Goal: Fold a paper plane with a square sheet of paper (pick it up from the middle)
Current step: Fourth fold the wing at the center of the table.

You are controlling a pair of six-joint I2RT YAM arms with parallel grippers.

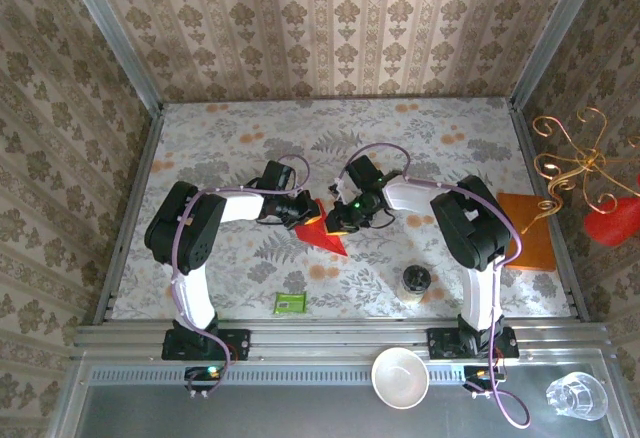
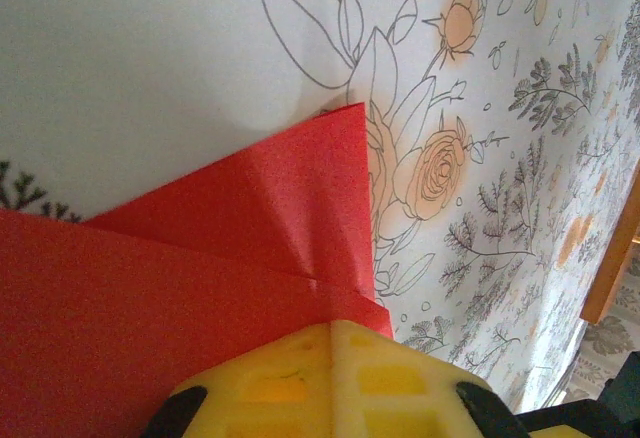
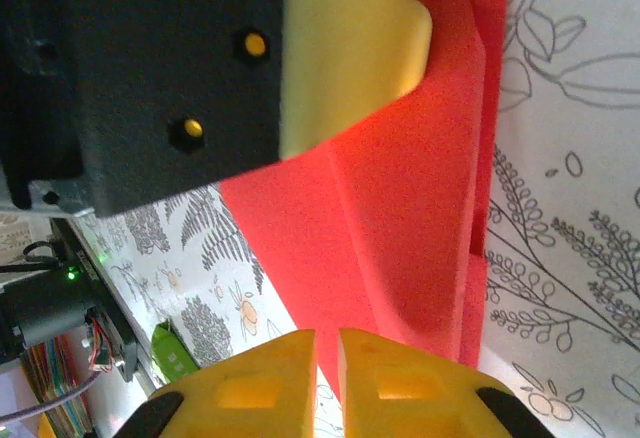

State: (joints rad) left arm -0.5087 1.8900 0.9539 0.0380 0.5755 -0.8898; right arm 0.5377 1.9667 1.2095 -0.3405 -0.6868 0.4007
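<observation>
Paper (image 1: 326, 239) sits mid-table (image 1: 230, 138), already creased into a red pointed shape, tip toward the near edge, and both arms meet over it. Left gripper (image 1: 301, 214) is on its left edge, right gripper (image 1: 341, 222) on its top right part.

On my left wrist feed the yellow fingers (image 2: 280, 383) are pressed together with only a seam showing. Their tips rest on the paper at a fold line, and a triangular flap lies flat on the table past them. I can't tell if a layer is nipped in the seam.

On the right wrist feed the fingers (image 3: 400, 378) are all but together with a thin slit between them, tips over the paper. I can't tell if paper is in the slit. The left gripper's pale finger lies on the paper opposite.

Orange pad (image 1: 528, 238) is far right, well apart. Green packet (image 1: 290, 304) and jar (image 1: 416, 283) sit near the front edge.
</observation>
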